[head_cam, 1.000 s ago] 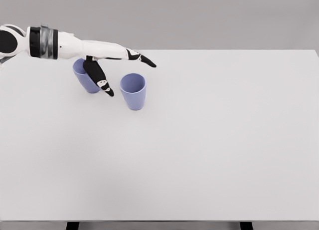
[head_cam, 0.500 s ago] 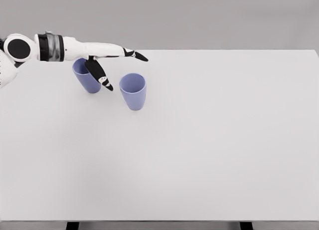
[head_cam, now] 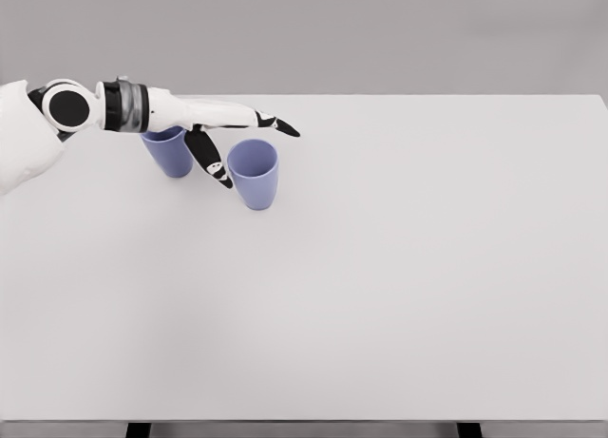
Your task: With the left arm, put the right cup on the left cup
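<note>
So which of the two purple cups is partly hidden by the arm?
The left cup: the left hand's forearm crosses over its rim. The right cup shows its whole open rim, with only the thumb beside it.

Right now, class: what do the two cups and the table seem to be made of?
Right cup and left cup: probably plastic, matte lavender, shown by uniform colour, thin rim and no glare. Table: smooth white matte top, perhaps laminate; no grain visible. These are simulator renders, so materials stay uncertain.
</note>
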Available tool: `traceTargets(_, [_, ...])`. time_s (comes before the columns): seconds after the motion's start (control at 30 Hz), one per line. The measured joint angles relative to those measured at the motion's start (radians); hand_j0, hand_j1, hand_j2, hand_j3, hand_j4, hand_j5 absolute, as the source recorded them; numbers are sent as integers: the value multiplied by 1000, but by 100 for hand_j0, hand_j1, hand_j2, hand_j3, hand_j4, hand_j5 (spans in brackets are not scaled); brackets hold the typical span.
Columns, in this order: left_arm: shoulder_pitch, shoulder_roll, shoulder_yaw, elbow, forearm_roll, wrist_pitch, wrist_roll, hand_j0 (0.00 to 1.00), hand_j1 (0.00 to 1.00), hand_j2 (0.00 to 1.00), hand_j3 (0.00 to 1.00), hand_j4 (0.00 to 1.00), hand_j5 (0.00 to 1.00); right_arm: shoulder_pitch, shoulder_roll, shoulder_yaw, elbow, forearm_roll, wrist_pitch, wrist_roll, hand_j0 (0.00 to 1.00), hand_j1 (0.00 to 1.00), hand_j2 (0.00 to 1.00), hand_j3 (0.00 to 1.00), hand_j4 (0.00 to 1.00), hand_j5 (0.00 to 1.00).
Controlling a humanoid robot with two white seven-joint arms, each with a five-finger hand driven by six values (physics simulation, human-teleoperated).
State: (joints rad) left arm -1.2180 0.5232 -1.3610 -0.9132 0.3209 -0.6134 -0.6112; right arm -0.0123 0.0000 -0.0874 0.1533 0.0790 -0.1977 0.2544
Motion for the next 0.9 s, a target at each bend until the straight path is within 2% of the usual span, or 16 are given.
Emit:
traceTargets(0.4, [38,-5,25,-1,-51,0,0,100,100,100,100,100,100,0,0,0,0,0,0,0,100,100,100,100,100,100])
traceTargets(0.43, [40,-6,28,-1,-53,0,0,96,96,96,96,96,96,0,0,0,0,0,0,0,100,100,100,100,100,100])
traceTargets(0.47, [41,-7,31,-1,-54,0,0,78,78,78,78,78,78,0,0,0,0,0,0,0,100,100,100,100,100,100])
traceTargets(0.53, [48,-8,42,-1,-55,0,0,53,53,53,53,53,53,0,0,0,0,0,0,0,100,100,100,100,100,100])
traceTargets(0.77, [48,1,77,-13,-51,0,0,49,49,49,49,49,49,0,0,0,0,0,0,0,100,100,100,100,100,100])
traceTargets(0.9, [14,59,96,-92,-38,-1,-1,49,49,49,49,49,49,0,0,0,0,0,0,0,100,100,100,100,100,100])
